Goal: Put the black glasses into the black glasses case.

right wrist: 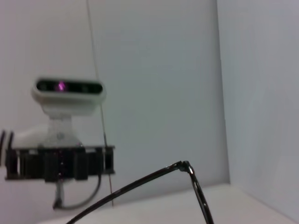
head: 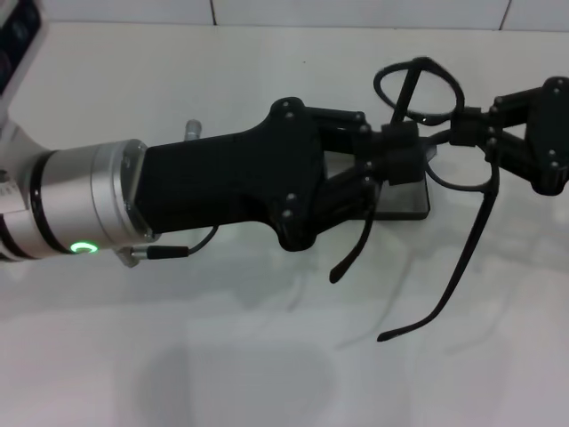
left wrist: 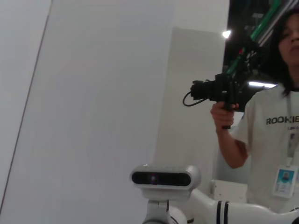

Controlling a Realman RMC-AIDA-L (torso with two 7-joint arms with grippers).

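Above the white table [head: 267, 374], both pincers hold the black glasses [head: 444, 133] aloft: the left pincer [head: 400, 153] is closed on the frame beside one lens, the right pincer [head: 469, 126] closed near the bridge and the other hinge. Both temple arms hang unfolded, pointing down and toward the robot. The black glasses case [head: 404, 203] lies on the table directly beneath, largely hidden by the left pincer; whether its lid is open cannot be told. Judged step: fold the temples before lowering, as the spread arms would likely overhang the case. Frame: thin, glossy black, with slender curved temples. Case: rigid, dark, smooth, with rounded corners.
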